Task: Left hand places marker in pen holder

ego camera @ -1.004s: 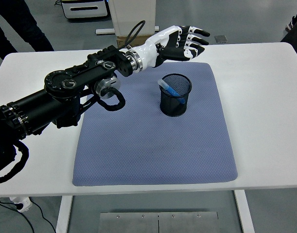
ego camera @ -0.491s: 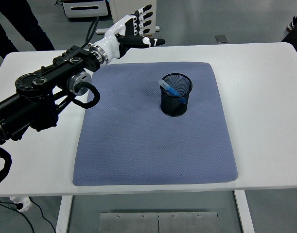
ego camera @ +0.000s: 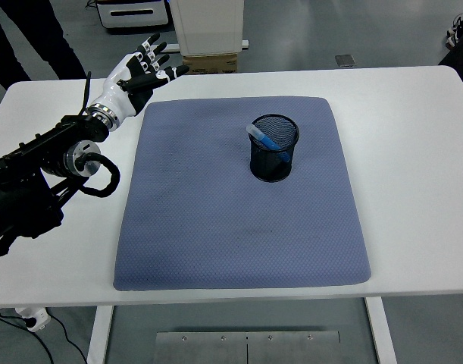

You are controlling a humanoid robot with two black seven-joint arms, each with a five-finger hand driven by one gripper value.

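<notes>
Half the marker (ego camera: pixel 265 139) hides inside the pen holder (ego camera: pixel 274 158).

My left hand (ego camera: pixel 140 72) is no longer over the far side of the mat (ego camera: pixel 239 189), just behind the pen holder (ego camera: pixel 274 148). A second ago it hung there, fingers spread, pointing right; half a second ago it had swung back to the mat's far left corner. Now it sits off the mat entirely, above the bare white table (ego camera: pixel 413 152) near its far left edge, well apart from the holder. My fingers (ego camera: pixel 151 47) are spread and point up and away from me, and as far as I can tell the palm has turned more upward. My forearm has drawn back toward the left edge, so far less of it crosses the table.
</notes>
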